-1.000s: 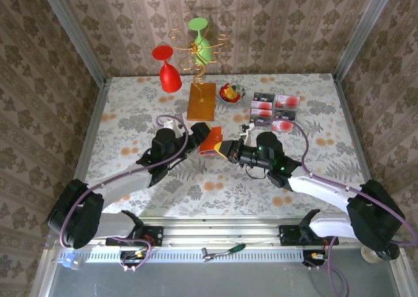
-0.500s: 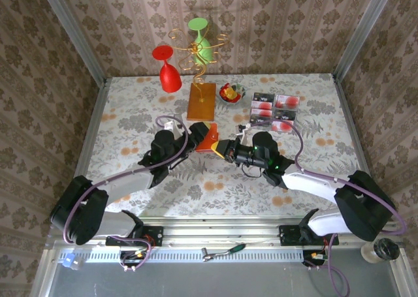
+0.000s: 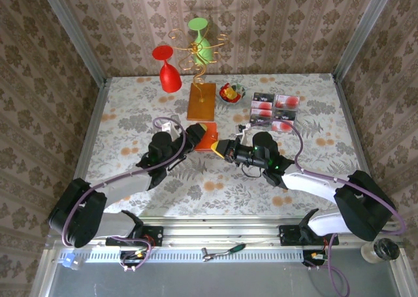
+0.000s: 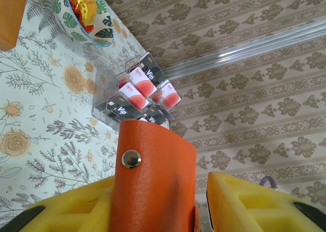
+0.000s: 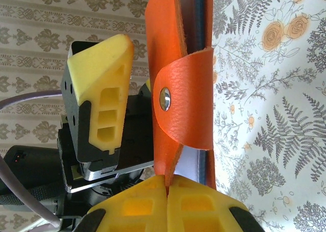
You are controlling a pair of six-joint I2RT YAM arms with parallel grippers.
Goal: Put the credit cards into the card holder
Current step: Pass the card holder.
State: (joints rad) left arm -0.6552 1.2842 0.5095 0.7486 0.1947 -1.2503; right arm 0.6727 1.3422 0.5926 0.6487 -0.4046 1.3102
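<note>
The two arms meet in the middle of the floral table [image 3: 130, 121]. The right gripper [image 5: 167, 191] is pinched tight on the edge of the orange card holder [image 5: 178, 79], which stands on edge. The left gripper [image 3: 194, 134] straddles it, partly open, with one pad [image 5: 99, 84] clear of the leather. Far right, a clear rack [image 4: 104, 102] holds the credit cards [image 3: 274, 111]. Near it, a small bowl [image 3: 230, 93] holds red and yellow pieces.

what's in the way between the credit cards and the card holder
Nothing lies on the table between the credit cards and the card holder, but its snap strap looks wrapped shut over the opening.
</note>
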